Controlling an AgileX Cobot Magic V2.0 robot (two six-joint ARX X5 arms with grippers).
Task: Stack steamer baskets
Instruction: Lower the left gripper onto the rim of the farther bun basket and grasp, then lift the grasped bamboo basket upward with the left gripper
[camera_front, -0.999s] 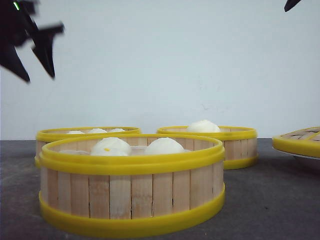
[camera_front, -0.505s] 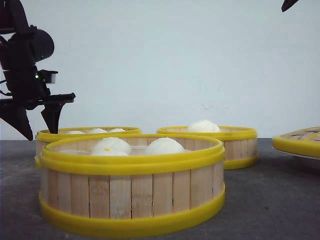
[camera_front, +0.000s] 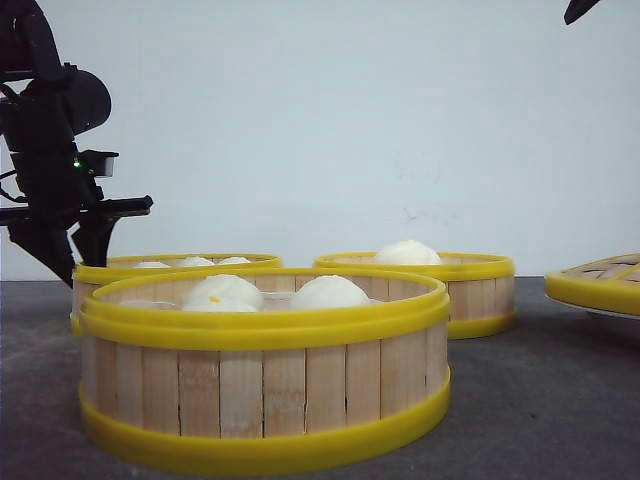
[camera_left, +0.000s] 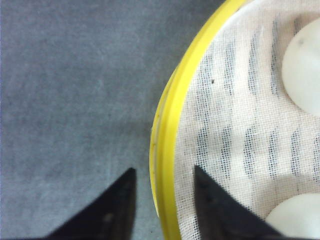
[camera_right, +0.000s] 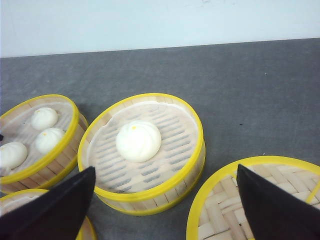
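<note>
left gripper (camera_front: 70, 240) has dropped a lot in the last second. a second ago it was way up in the top corner of the front view, half a second ago just above the back-left steamer basket (camera_front: 175, 264), and now its fingertips sit right at that basket's rim. the wrist view backs this up: the two dark fingers (camera_left: 112, 210) are spread apart with the yellow rim (camera_left: 162, 150) running up between them, one finger over the grey table (camera_left: 65, 90), the other over the cloth liner inside. nothing pinched yet, the jaws just straddle the wall.

so i'd say it's lined up for a rim grab on that basket, and the stacking itself hasn't started. all three baskets sit separately on the table: the near one (camera_front: 263, 370) up front with three buns, the back-left one behind it, and the back-right one (camera_front: 430, 290) holding a single bun (camera_right: 138, 140).

right gripper (camera_right: 160, 210) hangs high, fingers wide apart, holding nothing, looking down on the one-bun basket with the woven lid (camera_right: 255, 200) beside it. it hasn't moved in the front view.

next thing is probably closing on the rim and lifting. a one-sided grip could tilt the basket and roll the buns.
</note>
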